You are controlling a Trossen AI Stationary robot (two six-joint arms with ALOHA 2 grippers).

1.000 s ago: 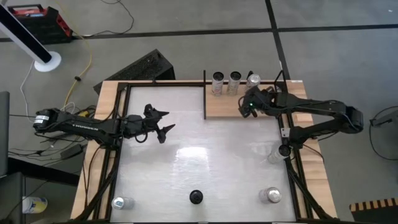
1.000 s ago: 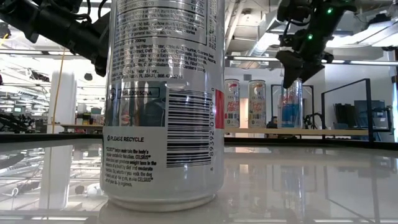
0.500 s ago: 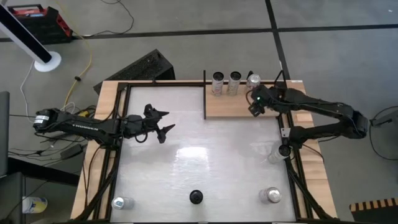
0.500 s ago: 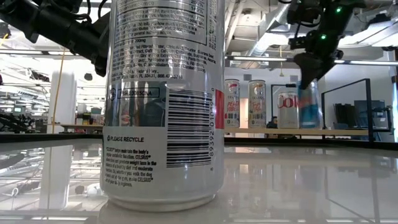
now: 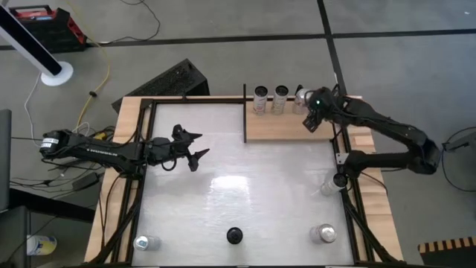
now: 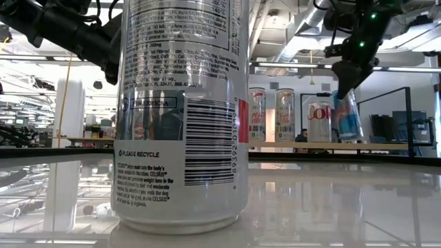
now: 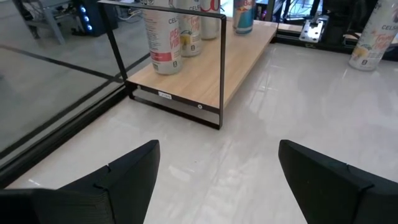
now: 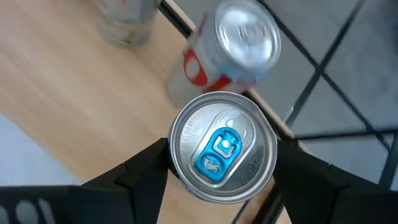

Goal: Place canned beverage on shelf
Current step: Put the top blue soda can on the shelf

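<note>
Blue-tab can (image 8: 222, 148) hangs tilted over the shelf (image 5: 279, 126), by a red-and-white can (image 8: 239, 46), gripped round its upper sides by the right pincer (image 5: 313, 115). Looks light, rigid, slick-walled; gripping below the rim seems safest. Left pincer (image 7: 214, 171) waits wide over the counter (image 5: 245, 201).

The glossy white desk (image 5: 238, 179) fills the middle of the high view. In its upper right part lies the light-wood shelf (image 5: 275, 126), edged by thin black rods. Along the shelf's upper edge stand three cans (image 5: 280, 99) in a row. On the desk itself stand a can at lower left (image 5: 143, 243), a can at lower right (image 5: 325, 234), a white can at right (image 5: 328, 184), and a black round object (image 5: 235, 236) at bottom centre.
</note>
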